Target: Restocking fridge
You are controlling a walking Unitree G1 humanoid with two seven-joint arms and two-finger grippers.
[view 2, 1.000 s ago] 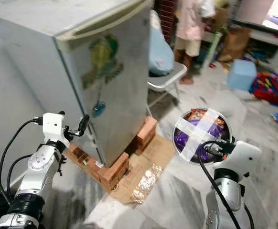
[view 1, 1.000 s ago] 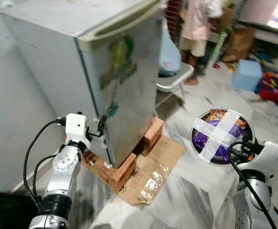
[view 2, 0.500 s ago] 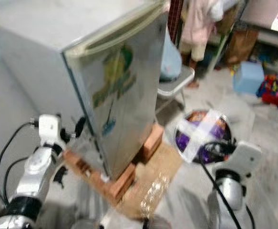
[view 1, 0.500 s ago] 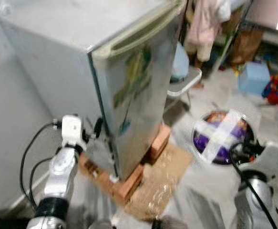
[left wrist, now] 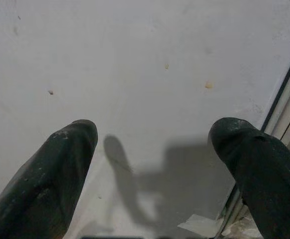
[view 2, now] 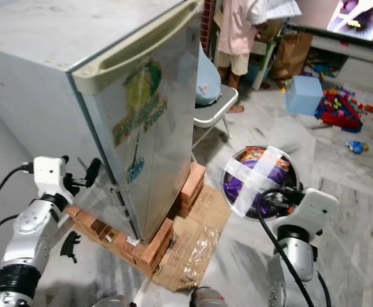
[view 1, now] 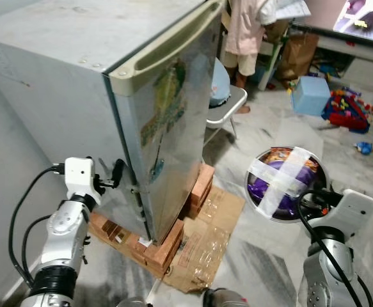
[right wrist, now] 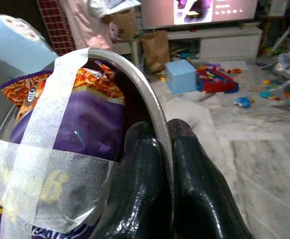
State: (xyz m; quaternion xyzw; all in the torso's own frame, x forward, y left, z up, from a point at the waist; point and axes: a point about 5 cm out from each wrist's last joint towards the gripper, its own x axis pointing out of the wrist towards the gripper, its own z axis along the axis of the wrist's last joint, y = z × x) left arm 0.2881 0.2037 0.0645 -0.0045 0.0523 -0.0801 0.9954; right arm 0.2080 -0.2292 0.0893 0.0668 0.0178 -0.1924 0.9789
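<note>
Steadier now, with the blur gone, left gripper (left wrist: 152, 149) hovers spread at the fridge (view 1: 77, 96) side. Right gripper (right wrist: 165, 164) pinches the taped bowl (view 1: 282, 182) rim, arm lowered.

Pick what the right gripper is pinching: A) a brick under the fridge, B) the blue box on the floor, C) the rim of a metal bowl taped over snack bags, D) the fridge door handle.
C: the right gripper has its fingers closed on the rim of the metal bowl, which holds snack bags under crossed tape.
</note>
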